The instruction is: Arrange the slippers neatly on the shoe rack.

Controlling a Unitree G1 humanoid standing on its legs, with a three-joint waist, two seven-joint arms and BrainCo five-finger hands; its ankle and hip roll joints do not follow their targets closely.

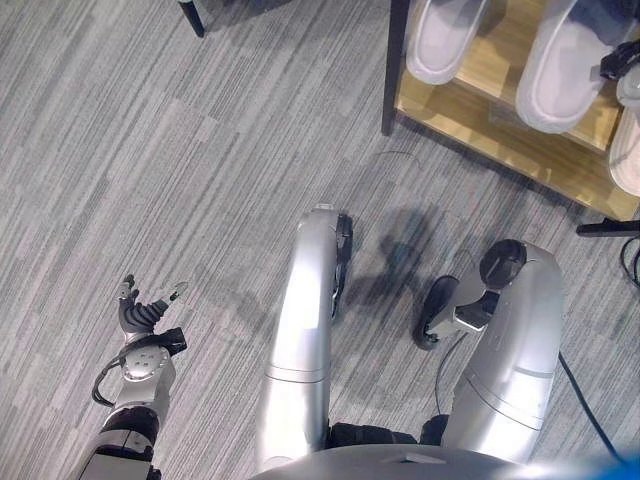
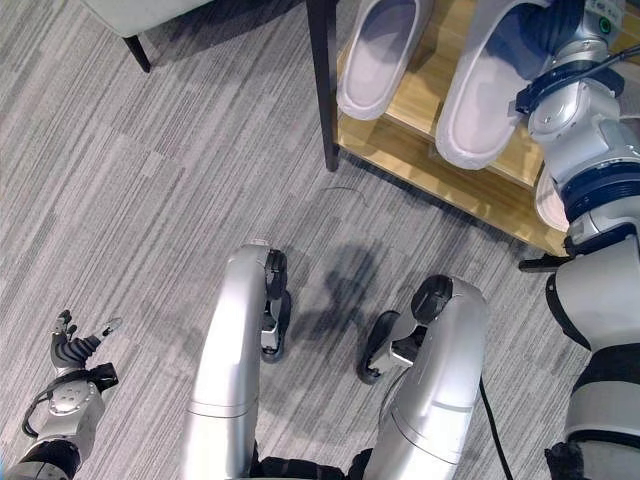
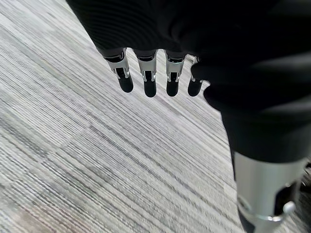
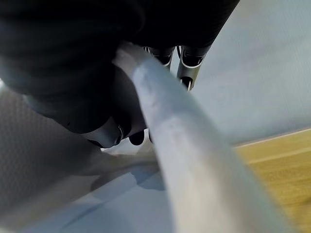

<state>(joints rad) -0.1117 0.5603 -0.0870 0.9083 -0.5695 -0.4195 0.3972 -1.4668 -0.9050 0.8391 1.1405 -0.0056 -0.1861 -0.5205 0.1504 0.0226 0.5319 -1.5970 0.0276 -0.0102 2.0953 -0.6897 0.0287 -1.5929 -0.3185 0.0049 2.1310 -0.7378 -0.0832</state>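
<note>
Item one: left hand (image 1: 143, 322), well away from the shoe rack (image 1: 470, 118), hanging low over the grey striped carpet (image 1: 150, 150). Its fingers (image 3: 148, 82) are straight and relaxed, and it holds nothing. Idle.

Item two: dark front post (image 1: 394, 65) of the shoe rack, standing on the carpet at the rack's near corner. A thin loop of something pale lies on the carpet just before the rack; what it is cannot be told.

Item three: first grey slipper (image 1: 442, 35), lying flat on the rack's wooden shelf just beside the post, heel toward the rack's front edge. Placed.

Item four: second grey slipper (image 1: 565, 70), on the same shelf beside the first, roughly parallel to it. The right hand (image 2: 560, 45) is at its toe end, and in the right wrist view the fingers (image 4: 187, 65) and thumb curl round the slipper's pale rim. Grasped, apparently mid-adjustment.

Item five: third pale slipper (image 1: 625, 150), partly seen at the rack's far side, beyond the right arm.

Status, by judgement: mostly done. No slipper lies on the carpet before the rack. Remaining: square the held slipper with its neighbour, then release.
</note>
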